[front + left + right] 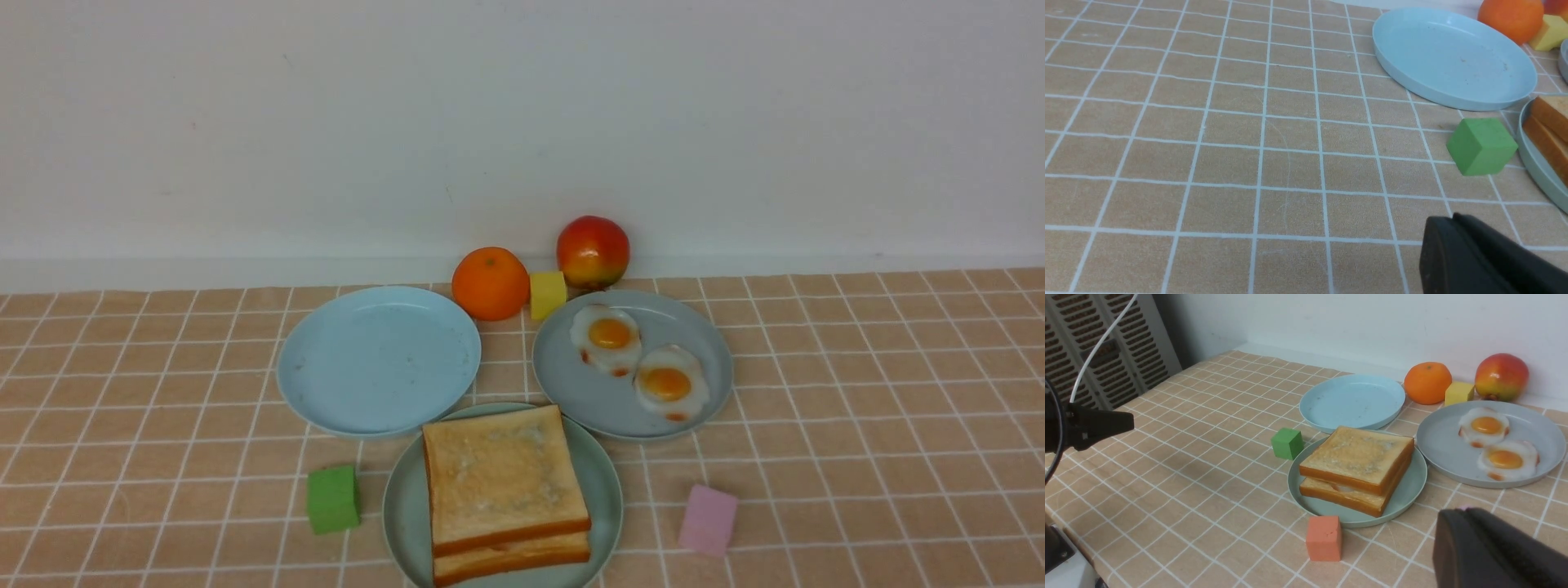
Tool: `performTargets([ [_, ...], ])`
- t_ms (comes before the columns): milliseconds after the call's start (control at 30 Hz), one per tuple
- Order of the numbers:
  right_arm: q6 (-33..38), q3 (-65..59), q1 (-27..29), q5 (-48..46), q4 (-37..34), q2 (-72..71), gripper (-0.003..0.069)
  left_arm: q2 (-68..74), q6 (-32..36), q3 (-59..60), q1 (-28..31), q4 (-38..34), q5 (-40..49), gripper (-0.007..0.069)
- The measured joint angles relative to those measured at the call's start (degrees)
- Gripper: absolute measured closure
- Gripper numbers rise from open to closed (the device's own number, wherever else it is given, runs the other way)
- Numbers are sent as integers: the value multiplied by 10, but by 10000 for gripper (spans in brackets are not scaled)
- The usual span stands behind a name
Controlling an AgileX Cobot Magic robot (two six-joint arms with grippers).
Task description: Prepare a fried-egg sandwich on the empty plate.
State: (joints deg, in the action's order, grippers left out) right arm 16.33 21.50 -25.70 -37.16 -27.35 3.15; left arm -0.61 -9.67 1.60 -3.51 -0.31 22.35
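The sandwich [500, 474] lies on the pale mint-green plate [604, 490] at the front centre: two golden toast slices stacked, the top one shifted back a little. In the right wrist view [1357, 457] a thin white sliver shows between the slices. My left gripper [1453, 218] is shut and empty, low over bare tablecloth left of the plate [1535, 167]. It also shows in the right wrist view [1106, 424]. My right gripper [1459, 510] is shut and empty, near the table's front, right of the plate [1412, 486]. Neither gripper shows in the front view.
A grey-blue plate [571, 392] at back right holds two loose fried eggs [606, 335] [668, 384]. A sky-blue plate [375, 359] sits at back left. An orange [490, 282], a yellow cube [547, 294] and a red fruit [593, 251] stand by the wall. A green cube [333, 498] and a pink cube [708, 519] flank the sandwich plate.
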Motion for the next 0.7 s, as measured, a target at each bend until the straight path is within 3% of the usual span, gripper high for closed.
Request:
performTargets([
  [167, 0, 0, 29, 8, 27, -4, 624, 0, 0, 0, 0, 0, 0, 603],
  [367, -24, -3, 112, 26, 129, -7, 617, 0, 0, 0, 0, 0, 0, 595],
  [500, -84, -37, 170, 35, 209, -10, 612, 0, 0, 0, 0, 0, 0, 589],
  [700, -150, -131, 194, 85, 269, -38, 606, 0, 0, 0, 0, 0, 0, 587],
])
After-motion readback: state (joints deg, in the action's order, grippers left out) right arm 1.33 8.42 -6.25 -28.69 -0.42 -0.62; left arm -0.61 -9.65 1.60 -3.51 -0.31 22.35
